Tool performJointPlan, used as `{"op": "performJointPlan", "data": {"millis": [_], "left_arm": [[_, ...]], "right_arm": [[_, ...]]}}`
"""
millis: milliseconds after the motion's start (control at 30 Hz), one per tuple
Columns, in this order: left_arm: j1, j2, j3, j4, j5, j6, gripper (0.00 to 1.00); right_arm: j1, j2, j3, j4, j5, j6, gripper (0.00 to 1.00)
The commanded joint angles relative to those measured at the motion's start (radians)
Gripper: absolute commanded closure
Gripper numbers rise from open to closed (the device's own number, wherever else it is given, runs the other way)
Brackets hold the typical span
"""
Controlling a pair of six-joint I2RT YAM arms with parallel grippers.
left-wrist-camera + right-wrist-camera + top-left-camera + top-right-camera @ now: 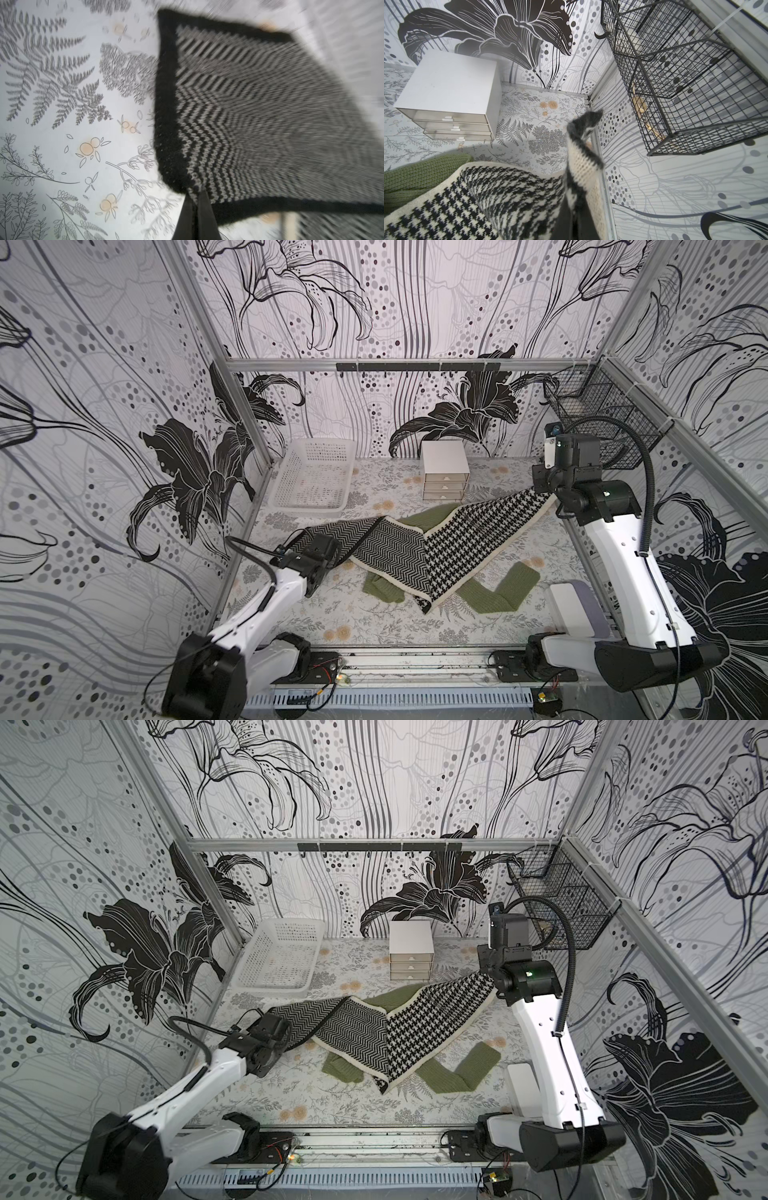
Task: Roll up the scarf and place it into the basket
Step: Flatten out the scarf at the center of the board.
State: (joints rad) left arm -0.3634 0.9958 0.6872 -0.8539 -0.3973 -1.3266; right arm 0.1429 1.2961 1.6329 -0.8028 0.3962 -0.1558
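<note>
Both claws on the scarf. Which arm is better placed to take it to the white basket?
Left, likely. The left claw pinches the scarf at its chevron end, nearer the basket; the right claw holds the houndstooth end up on the opposite side.

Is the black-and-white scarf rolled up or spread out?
Spread out, unrolled: the scarf lies stretched over a green knit, its ends pinched by the left gripper and right gripper.
</note>
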Motion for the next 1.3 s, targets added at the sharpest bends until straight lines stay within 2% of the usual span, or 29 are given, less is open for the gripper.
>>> {"op": "performJointPlan", "data": {"millis": [0,133,200,267,367,467,567,600,767,867,933,1000,1033,1100,1167,1200,1267], "left_arm": [[-0.093,-0.207,0.143,-0.228,-0.076,-0.040,1.00],[-0.209,-0.335,0.331,-0.438,-0.034,-0.131,1.00],[-0.247,-0.395,0.387,-0.415,0.019,-0.108,1.00],[-0.249,-0.431,0.442,-0.397,0.057,-0.074,1.00],[-0.249,-0.439,0.547,-0.439,0.009,-0.050,1.00],[-0.247,-0.403,0.611,-0.318,0.072,0.029,1.00],[-0.247,-0.279,0.656,-0.193,0.248,0.100,1.00],[-0.246,-0.245,0.670,-0.196,0.264,0.097,1.00],[-0.247,-0.287,0.621,-0.101,0.179,0.106,1.00],[-0.246,-0.209,0.692,-0.051,0.225,0.151,1.00],[-0.248,-0.139,0.699,0.055,0.336,0.158,1.00],[-0.269,-0.063,0.658,0.281,0.498,0.117,1.00],[-0.298,-0.022,0.659,0.372,0.542,0.106,1.00],[-0.441,0.070,0.739,0.449,0.500,0.143,1.00],[-0.545,0.104,0.818,0.448,0.438,0.191,1.00],[-0.555,0.082,0.813,0.434,0.396,0.164,1.00],[-0.555,-0.038,0.685,0.467,0.262,0.113,1.00]], "right_arm": [[0.003,0.026,0.117,0.056,0.016,-0.047,1.00],[-0.037,0.063,0.280,0.048,0.082,-0.042,1.00],[-0.072,0.064,0.353,0.040,0.114,-0.036,1.00],[-0.105,0.077,0.423,0.029,0.124,-0.035,1.00],[-0.125,0.155,0.563,-0.060,0.151,-0.055,1.00],[-0.134,0.190,0.597,-0.045,0.206,-0.086,1.00],[-0.156,0.198,0.624,-0.026,0.192,-0.066,1.00],[-0.160,0.207,0.639,-0.024,0.188,-0.065,1.00],[-0.160,0.279,0.696,-0.040,0.220,-0.087,1.00],[-0.159,0.288,0.680,-0.045,0.195,-0.065,1.00],[-0.160,0.277,0.648,-0.019,0.173,-0.066,1.00],[-0.165,0.276,0.641,0.005,0.203,-0.090,1.00],[-0.173,0.280,0.655,-0.001,0.206,-0.092,1.00],[-0.198,0.285,0.684,-0.019,0.201,-0.093,1.00],[-0.216,0.290,0.708,-0.029,0.203,-0.105,1.00],[-0.223,0.293,0.723,-0.034,0.206,-0.113,1.00],[-0.239,0.303,0.757,-0.046,0.213,-0.122,1.00]]}}
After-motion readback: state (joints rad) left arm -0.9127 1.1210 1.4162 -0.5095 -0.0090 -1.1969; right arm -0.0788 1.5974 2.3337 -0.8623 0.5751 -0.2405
